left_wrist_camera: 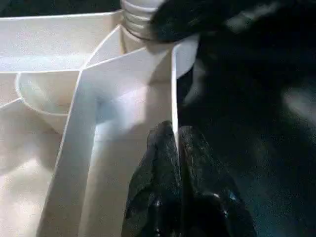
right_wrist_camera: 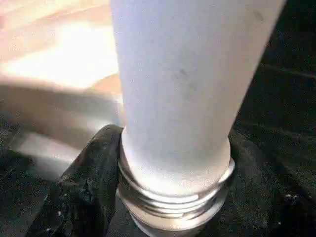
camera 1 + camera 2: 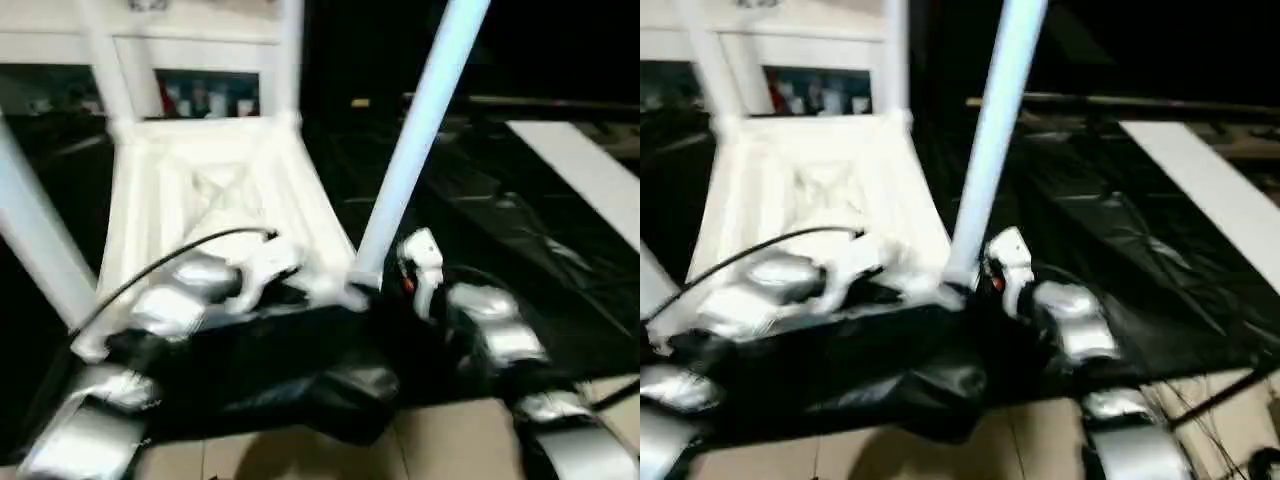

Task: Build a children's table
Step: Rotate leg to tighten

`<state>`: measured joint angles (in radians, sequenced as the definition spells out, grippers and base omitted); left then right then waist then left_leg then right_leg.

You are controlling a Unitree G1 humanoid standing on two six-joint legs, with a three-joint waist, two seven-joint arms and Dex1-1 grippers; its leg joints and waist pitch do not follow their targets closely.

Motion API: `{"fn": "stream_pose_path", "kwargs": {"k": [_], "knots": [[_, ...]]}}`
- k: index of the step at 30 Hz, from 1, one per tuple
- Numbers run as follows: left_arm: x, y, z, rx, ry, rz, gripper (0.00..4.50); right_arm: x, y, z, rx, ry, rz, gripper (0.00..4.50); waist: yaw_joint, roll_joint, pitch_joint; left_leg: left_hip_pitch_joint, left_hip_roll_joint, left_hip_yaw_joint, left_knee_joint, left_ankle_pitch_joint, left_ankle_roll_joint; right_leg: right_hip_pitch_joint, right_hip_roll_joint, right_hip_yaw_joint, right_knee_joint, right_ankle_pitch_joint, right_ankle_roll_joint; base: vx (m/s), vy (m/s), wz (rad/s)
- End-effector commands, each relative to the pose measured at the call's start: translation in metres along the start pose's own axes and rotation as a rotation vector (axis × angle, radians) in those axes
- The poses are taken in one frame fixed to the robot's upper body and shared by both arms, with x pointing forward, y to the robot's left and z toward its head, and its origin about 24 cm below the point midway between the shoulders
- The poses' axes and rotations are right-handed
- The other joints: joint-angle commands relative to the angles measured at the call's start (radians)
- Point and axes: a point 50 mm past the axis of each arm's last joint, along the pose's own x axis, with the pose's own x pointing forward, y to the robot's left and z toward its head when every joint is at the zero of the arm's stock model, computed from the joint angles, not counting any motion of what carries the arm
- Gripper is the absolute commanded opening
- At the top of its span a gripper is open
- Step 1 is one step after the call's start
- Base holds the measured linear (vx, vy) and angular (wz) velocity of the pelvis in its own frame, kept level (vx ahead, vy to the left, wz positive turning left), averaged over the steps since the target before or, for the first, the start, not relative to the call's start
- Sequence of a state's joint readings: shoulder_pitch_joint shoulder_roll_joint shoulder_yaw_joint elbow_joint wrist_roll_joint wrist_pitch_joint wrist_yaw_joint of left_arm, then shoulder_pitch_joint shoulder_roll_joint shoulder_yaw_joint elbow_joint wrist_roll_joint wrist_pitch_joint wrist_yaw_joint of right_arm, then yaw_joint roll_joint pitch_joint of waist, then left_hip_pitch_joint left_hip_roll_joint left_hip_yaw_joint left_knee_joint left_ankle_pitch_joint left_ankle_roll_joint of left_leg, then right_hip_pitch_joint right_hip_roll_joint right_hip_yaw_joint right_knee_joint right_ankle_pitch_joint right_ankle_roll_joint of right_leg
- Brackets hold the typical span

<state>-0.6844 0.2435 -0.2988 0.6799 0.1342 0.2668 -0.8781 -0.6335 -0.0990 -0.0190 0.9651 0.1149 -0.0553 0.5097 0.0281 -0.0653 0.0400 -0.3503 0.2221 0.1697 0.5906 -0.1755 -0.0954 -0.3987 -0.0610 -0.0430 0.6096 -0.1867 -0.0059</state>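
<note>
1. The top (image 3: 215, 195) lies upside down on the black-covered surface (image 3: 480, 220), ribs up, straight ahead of me at 12 o'clock; three legs stand in its other corners, and the fourth leg (image 3: 415, 140) rises tilted from the near corner at about 1 o'clock
2. My left claw (image 1: 177, 163) is pinched nearly shut on the thin outer wall of the top, one finger on each side of that edge, just beside the corner socket (image 1: 143, 29)
3. My right claw (image 2: 173, 197) is wrapped part-open round the base of the fourth leg, fingers (image 2: 84, 192) against its ridged end, so it holds the leg low down
4. I judge the top to be light, stiff plastic: the wall is thin, so a pinch steadies it but could flex it if I pull hard
5. The leg looks hollow, light and smooth, likely slippery; low by the ridged end is the best hold, since a high grip would give it leverage to wobble
6. As for containers, only the sockets count: the near one has the leg's end at or in its mouth, though I cannot tell how deep it sits
</note>
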Motion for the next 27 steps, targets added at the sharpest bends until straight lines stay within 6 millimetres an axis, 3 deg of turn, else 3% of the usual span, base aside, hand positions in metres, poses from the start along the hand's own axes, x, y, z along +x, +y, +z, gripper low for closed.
{"fn": "stream_pose_path", "kwargs": {"k": [1,4,8,9,11,14,16,19,22,27], "knots": [[0.009,-0.007,-0.022,-0.064,0.103,0.025,0.00,0.001,-0.002,-0.009,0.041,0.045,-0.080,2.72,-0.008,0.010,-0.039,0.017,-0.001,-0.010,-0.078,-0.450,-0.033,0.011,-0.061,0.018,-0.114,-0.587,-0.100,0.000,0.000,0.00],[0.017,-0.005,-0.016,-0.074,0.106,0.100,0.00,0.012,0.013,-0.005,0.063,0.031,-0.088,2.72,-0.007,0.010,-0.040,0.022,-0.003,-0.009,-0.075,-0.470,-0.019,0.002,-0.060,0.017,-0.121,-0.600,-0.089,0.000,0.000,0.00],[0.022,-0.005,-0.014,-0.055,0.131,0.124,0.00,0.022,0.035,0.006,-0.004,-0.029,0.041,2.72,-0.003,0.008,-0.042,0.015,0.001,-0.009,-0.081,-0.457,-0.008,0.008,-0.063,0.020,-0.119,-0.550,-0.098,0.000,0.000,0.00],[0.022,-0.005,-0.014,-0.056,0.132,0.123,0.00,0.022,0.035,0.007,-0.001,-0.035,0.044,3.07,-0.002,0.008,-0.042,0.012,0.003,-0.009,-0.084,-0.451,-0.007,0.010,-0.063,0.021,-0.116,-0.523,-0.107,0.000,0.000,0.00],[0.022,-0.005,-0.014,-0.058,0.134,0.122,0.00,0.022,0.035,0.009,0.006,-0.053,0.052,3.28,-0.002,0.008,-0.041,0.010,0.003,-0.007,-0.087,-0.448,-0.004,0.011,-0.062,0.024,-0.113,-0.486,-0.124,0.000,0.000,0.00],[0.019,-0.004,-0.018,-0.053,0.143,0.097,0.00,0.018,0.026,0.020,0.003,-0.117,0.068,3.50,-0.003,0.005,-0.042,0.008,0.001,-0.006,-0.086,-0.451,0.005,0.012,-0.063,0.024,-0.114,-0.495,-0.121,0.000,0.000,0.00],[0.013,-0.004,-0.022,-0.020,0.144,0.019,0.00,0.011,0.016,0.027,-0.025,-0.127,0.132,3.76,-0.005,0.005,-0.043,-0.001,0.001,-0.010,-0.088,-0.436,0.011,0.022,-0.065,0.023,-0.114,-0.501,-0.115,0.000,0.000,0.00],[0.007,-0.005,-0.025,0.005,0.147,-0.059,0.00,0.003,0.010,0.025,-0.075,-0.084,0.230,3.90,-0.006,0.004,-0.044,-0.010,0.004,-0.006,-0.090,-0.391,0.023,0.028,-0.063,0.027,-0.105,-0.429,-0.136,0.000,0.000,0.00],[-0.002,-0.006,-0.030,0.033,0.165,-0.130,0.00,-0.011,0.002,0.018,-0.153,-0.017,0.349,3.90,-0.001,0.003,-0.045,0.001,0.007,0.003,-0.084,-0.360,0.034,0.025,-0.066,0.034,-0.104,-0.385,-0.169,0.000,0.000,0.00],[-0.024,-0.013,-0.035,0.094,0.151,-0.349,0.00,-0.034,-0.013,0.013,-0.218,0.030,0.460,3.90,0.008,0.005,-0.054,0.004,0.010,0.009,-0.083,-0.291,0.042,0.030,-0.063,0.037,-0.090,-0.264,-0.212,0.044,-0.021,0.04]]}}
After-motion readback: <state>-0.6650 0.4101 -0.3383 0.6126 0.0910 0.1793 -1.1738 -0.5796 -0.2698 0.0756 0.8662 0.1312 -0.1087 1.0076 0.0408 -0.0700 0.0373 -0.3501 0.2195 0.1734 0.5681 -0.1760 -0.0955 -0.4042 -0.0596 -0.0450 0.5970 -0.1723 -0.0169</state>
